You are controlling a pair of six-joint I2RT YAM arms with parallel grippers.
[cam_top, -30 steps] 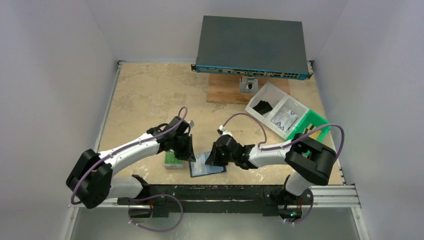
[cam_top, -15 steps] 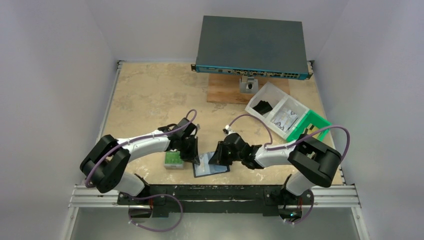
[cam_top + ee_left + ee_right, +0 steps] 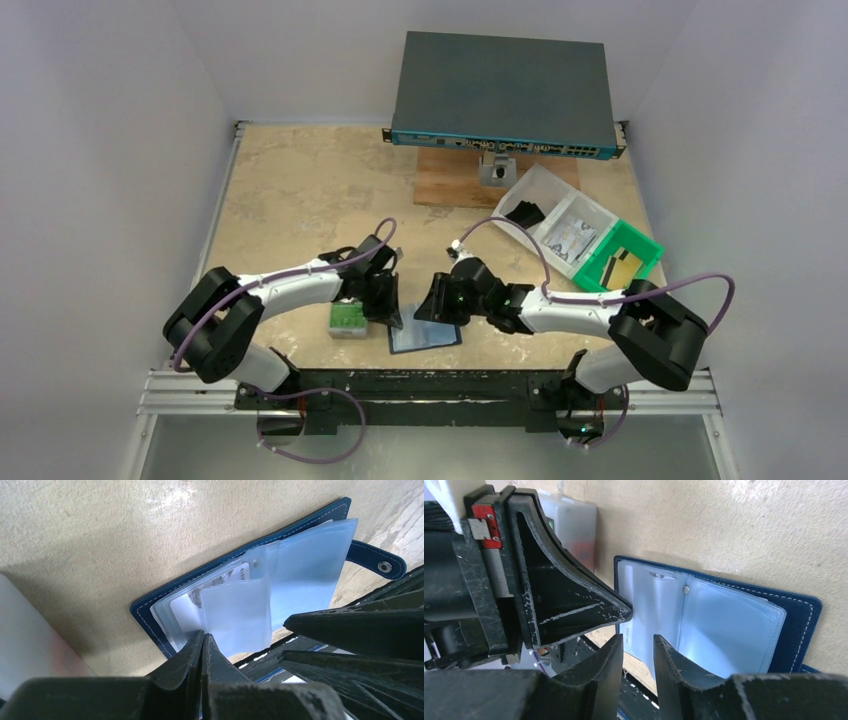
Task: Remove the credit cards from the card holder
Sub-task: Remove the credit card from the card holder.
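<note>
Card holder [image 3: 426, 336]: it lies open on the table [image 3: 290, 190], near the front edge and between the two arms. Its clear sleeves [image 3: 724, 630] face up and the snap tab sticks out at one side.

Left claw [image 3: 202, 639]: the fingers are pressed together with nothing between them. The tip rests on the edge of the sleeves and seems to pin the holder down.

Right claw [image 3: 639, 639]: the fingers are a little spread and hold nothing. They stand close over the sleeve edge, just beside the tip of the left claw.

What changed: a second ago the right claw was closed; now its fingers have parted. The right claw has also risen a little, and the holder has slid slightly on the table.

Meaning for the task: I judge that the right claw is opening for a pinch on a sleeve or a card edge while the other claw holds the holder in place. The pulling itself has not started.

Credit card [image 3: 222, 580]: a pale card with small print shows through one sleeve, still inside. Whether the other sleeves hold cards I cannot tell.

Grey case [image 3: 346, 319]: it stands just left of the holder.
</note>
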